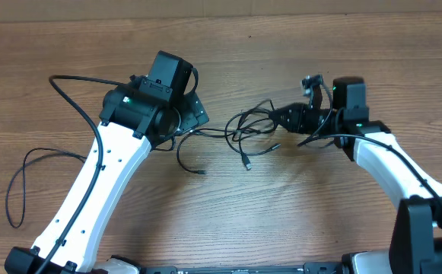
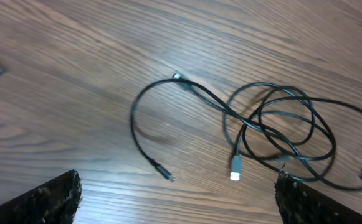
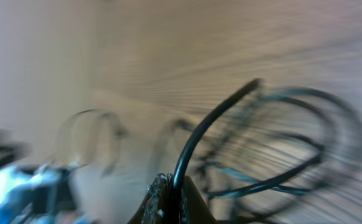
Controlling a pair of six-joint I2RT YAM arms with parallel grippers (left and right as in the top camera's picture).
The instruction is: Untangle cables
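A tangle of black cables [image 1: 251,125] lies on the wooden table between my two arms, with loose plug ends [image 1: 247,163] toward the front. In the left wrist view the tangle [image 2: 280,134] lies ahead and right, with a white-tipped plug [image 2: 235,169] and a thin plug end [image 2: 162,171]. My left gripper [image 2: 177,199] is open and empty, just left of the tangle. My right gripper [image 3: 171,196] is shut on a black cable [image 3: 199,137] at the tangle's right edge; this view is blurred. In the overhead view the right gripper [image 1: 289,118] touches the tangle.
A thin black loose cable [image 1: 23,183] lies looped on the table at the far left beside the left arm. The table's back edge [image 1: 221,15] runs along the top. Bare wood lies in front of the tangle.
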